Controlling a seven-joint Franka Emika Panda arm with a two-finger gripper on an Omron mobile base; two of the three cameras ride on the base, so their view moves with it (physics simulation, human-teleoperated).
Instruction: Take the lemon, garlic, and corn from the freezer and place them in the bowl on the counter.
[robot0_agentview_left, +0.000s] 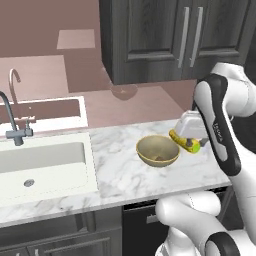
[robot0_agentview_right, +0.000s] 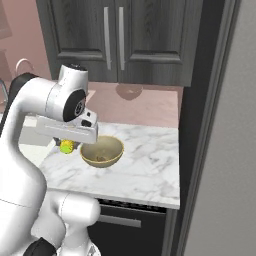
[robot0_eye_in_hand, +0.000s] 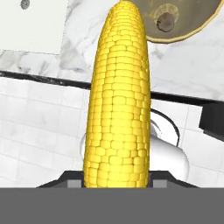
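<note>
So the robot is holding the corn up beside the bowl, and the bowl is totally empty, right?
Almost. The gripper does hold the corn beside the bowl on the counter, but the bowl is not empty. The hand view shows a small round brownish thing lying at its bottom. I cannot tell what it is.

The corn (robot0_eye_in_hand: 117, 100) is bright yellow, patterned in neat rows of kernels, greenish at one end. The bowl (robot0_agentview_left: 158, 150) is tan-yellow inside, browner outside. The desk (robot0_agentview_left: 125, 170) is white marble with grey veins; the sink (robot0_agentview_left: 45, 167) at nine o'clock is plain white. The cabinets (robot0_agentview_right: 120, 40) are dark wood-grain.
</note>
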